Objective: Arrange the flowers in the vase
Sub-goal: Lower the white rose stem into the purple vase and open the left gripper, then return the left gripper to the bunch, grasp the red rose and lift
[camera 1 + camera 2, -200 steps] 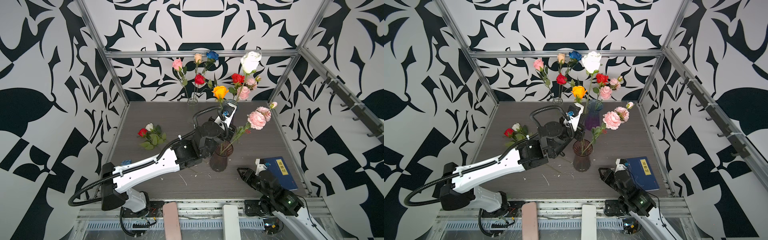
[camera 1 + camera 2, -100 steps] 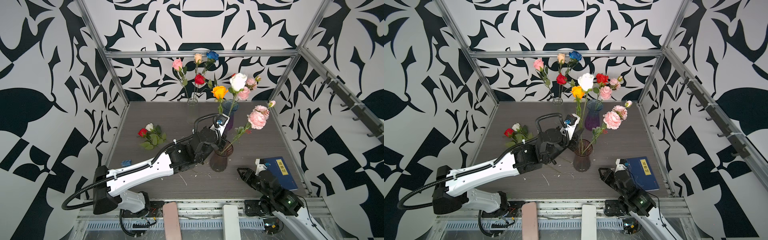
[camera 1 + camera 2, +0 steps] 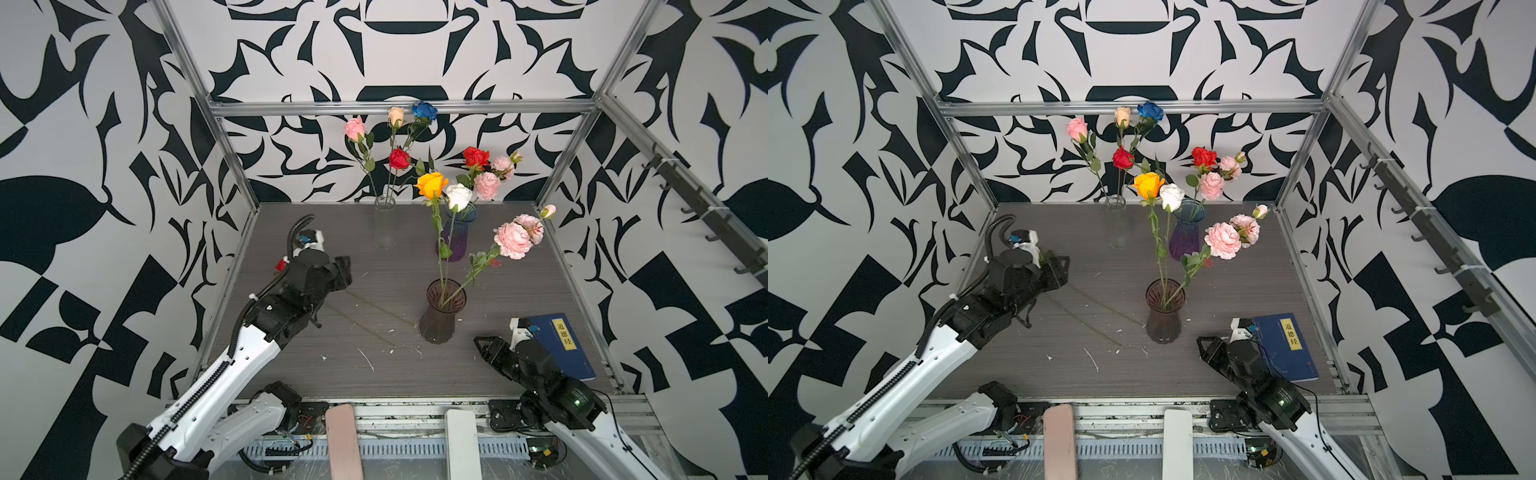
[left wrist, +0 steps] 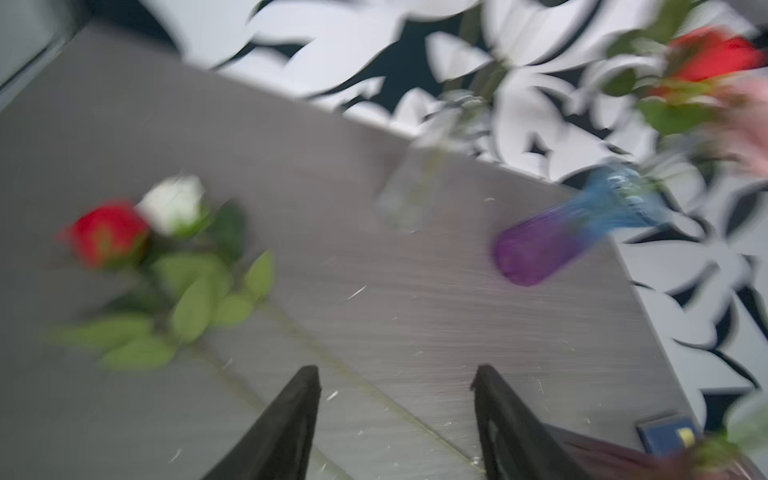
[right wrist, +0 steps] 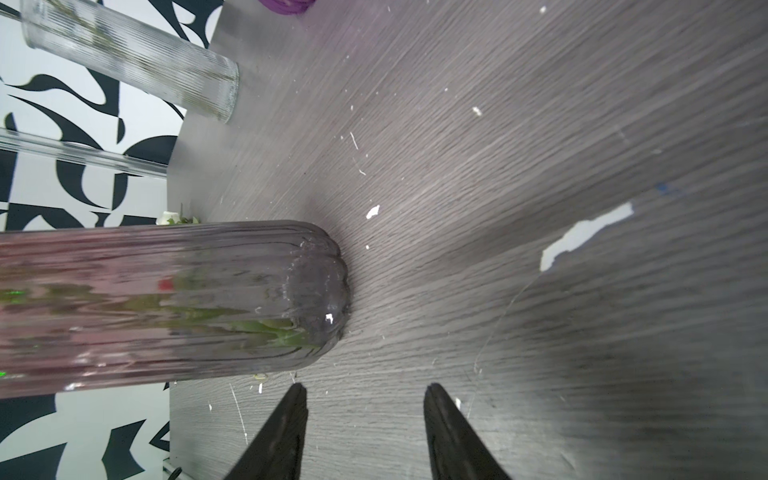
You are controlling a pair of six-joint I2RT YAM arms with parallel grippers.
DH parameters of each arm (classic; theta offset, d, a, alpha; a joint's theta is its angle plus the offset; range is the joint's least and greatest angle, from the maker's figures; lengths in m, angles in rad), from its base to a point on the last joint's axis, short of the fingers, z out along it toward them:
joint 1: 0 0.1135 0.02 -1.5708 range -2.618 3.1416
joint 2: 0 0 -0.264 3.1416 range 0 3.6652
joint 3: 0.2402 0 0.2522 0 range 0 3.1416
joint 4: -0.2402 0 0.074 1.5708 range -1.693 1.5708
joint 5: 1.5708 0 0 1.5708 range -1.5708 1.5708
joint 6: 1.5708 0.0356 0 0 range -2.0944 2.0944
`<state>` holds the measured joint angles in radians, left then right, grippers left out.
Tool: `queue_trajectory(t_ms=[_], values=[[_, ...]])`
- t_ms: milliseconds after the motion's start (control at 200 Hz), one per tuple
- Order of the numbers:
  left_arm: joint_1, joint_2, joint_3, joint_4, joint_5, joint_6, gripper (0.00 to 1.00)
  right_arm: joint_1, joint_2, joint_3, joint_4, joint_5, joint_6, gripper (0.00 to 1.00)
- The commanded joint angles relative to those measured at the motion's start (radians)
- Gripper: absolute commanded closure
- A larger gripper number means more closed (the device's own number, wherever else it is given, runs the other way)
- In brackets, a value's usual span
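Note:
A dark glass vase stands mid-table and holds an orange rose, a white rose and pink carnations. My left gripper is open and empty, high over the table's left side. In the left wrist view a red rose and a white rose lie on the table ahead of the open gripper, and their thin stems run between its fingers. In both top views the arm hides those heads. My right gripper rests open and empty to the right of the vase.
A clear vase with pink, cream, blue and red flowers and a purple-blue vase with red and pink ones stand at the back. A blue book lies front right beside my right arm. White flecks dot the table.
My left gripper let go of the white rose, which now stands in the dark vase, then opened and swung back left and down over the flowers on the table. The right arm stayed still.

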<state>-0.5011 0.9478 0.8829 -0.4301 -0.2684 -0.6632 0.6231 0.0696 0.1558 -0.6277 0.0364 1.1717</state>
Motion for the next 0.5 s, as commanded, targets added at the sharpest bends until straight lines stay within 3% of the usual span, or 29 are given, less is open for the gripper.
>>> queue_trajectory(t_ms=[0,70,165,370,495], values=[[0.181,0.074,-0.094,-0.127,0.256,-0.221,0.43,-0.005,0.024,-0.008,0.052,0.008,-0.01,0.51],[0.27,0.174,-0.119,-0.102,0.373,-0.237,0.43,-0.005,0.029,-0.008,0.054,0.008,-0.012,0.51],[0.308,0.335,-0.083,-0.111,0.408,-0.233,0.45,-0.005,0.021,-0.008,0.047,0.008,-0.014,0.5],[0.311,0.578,0.037,-0.152,0.295,-0.234,0.45,-0.005,-0.023,-0.007,0.013,0.015,-0.01,0.5],[0.312,0.707,0.143,-0.266,0.208,-0.256,0.49,-0.006,-0.043,-0.007,-0.002,0.019,-0.008,0.51]])
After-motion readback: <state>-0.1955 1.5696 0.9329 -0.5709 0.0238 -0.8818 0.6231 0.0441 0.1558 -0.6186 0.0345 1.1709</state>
